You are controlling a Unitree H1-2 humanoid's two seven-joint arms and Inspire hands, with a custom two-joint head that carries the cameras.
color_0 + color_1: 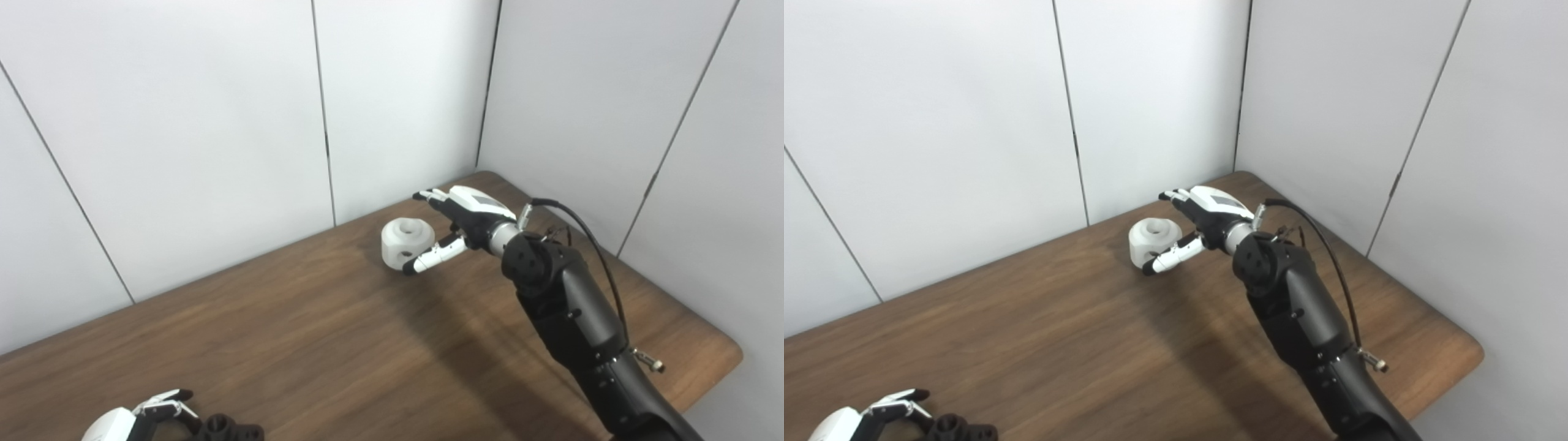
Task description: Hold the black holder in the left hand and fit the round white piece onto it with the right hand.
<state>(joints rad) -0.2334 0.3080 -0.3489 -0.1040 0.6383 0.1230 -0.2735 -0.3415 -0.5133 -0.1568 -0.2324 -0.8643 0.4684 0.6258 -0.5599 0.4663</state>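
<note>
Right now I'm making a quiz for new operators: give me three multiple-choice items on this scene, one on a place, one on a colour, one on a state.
1. Where is the round white piece?
A. on the table's far part, near the wall corner
B. at the near edge beside the left hand
C. lifted clear above the table

2. What colour is the holder at the bottom edge?
A. white
B. black
C. brown

3. How does the right hand stand to the white piece?
A. closed around it, lifting it
B. open beside it, thumb in front, fingers above and behind
C. far off, resting flat

Answers: 1 A, it sits on the table close to the corner. 2 B, it is dark against the wood, by the left hand. 3 B, the fingers are spread and the piece rests on the table.
</note>
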